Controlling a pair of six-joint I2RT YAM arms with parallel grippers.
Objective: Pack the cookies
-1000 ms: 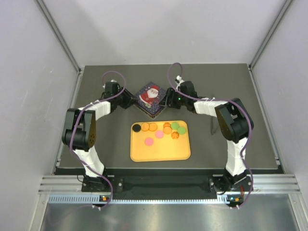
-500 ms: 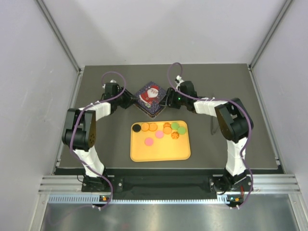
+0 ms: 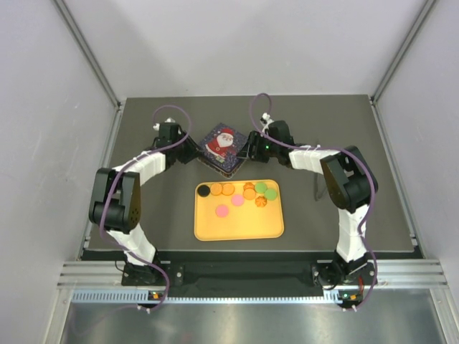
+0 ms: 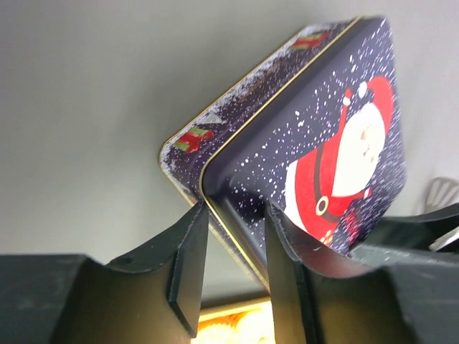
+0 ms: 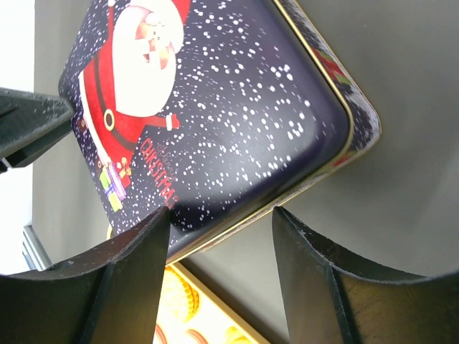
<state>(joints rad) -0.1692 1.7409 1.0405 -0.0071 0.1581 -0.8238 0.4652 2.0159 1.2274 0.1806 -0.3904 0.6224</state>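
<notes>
You are working in a lab test cell: plain grey panels (image 3: pixel 251 43) are walling the bench (image 3: pixel 344 122) around the left tool (image 3: pixel 193 153) and right tool (image 3: pixel 246 152), aluminium rail (image 3: pixel 401 276) behind.

Left arm (image 3: pixel 147 164), left of tray (image 3: pixel 240 226): white shells, black joints, purple cable (image 3: pixel 166 110). Right arm (image 3: pixel 310 158), right of tray: same, plus green LED (image 3: pixel 266 149). Fingers (image 4: pixel 188 261) matte black.

close view from the right gripper (image 5: pixel 221 222). its two dark fingers (image 5: pixel 136 279) stand apart at the bottom, either side of the near edge of a navy tin (image 5: pixel 215 122) with a santa on its snow-speckled lid. the tin lies on a grey table (image 5: pixel 401 215). the left gripper (image 5: pixel 29 129) pokes in at the left edge. below, between the fingers, cookies (image 5: pixel 190 337) sit on a yellow tray (image 5: pixel 174 276).
</notes>
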